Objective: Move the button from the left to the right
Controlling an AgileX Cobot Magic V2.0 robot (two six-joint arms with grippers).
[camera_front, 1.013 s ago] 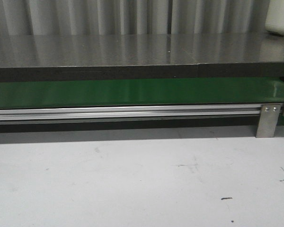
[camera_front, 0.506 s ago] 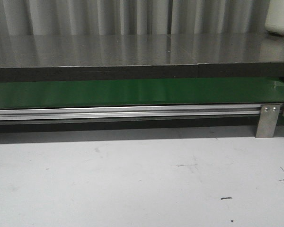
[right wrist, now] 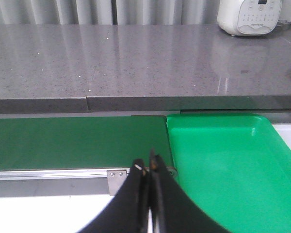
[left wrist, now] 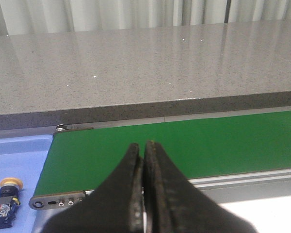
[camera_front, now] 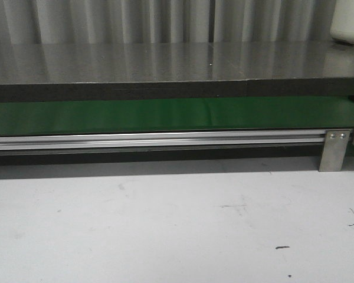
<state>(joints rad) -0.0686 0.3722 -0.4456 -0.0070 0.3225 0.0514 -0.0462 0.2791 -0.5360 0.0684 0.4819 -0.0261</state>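
The button [left wrist: 6, 200], with an orange-yellow round cap and a black boxy body, lies on a light blue tray [left wrist: 19, 155] in the left wrist view, beside the end of the green conveyor belt [left wrist: 184, 143]. My left gripper [left wrist: 144, 148] is shut and empty, over the belt's near edge, apart from the button. My right gripper [right wrist: 146, 167] is shut and empty, near where the belt [right wrist: 77, 141] meets a bright green tray [right wrist: 223, 165]. Neither gripper nor the button shows in the front view.
A grey stone counter [camera_front: 165, 62] runs behind the belt [camera_front: 165, 115]. An aluminium rail [camera_front: 153, 140] with a bracket [camera_front: 333, 150] fronts the belt. A white appliance [right wrist: 250, 17] stands on the counter at the right. The white table [camera_front: 165, 224] lies in front.
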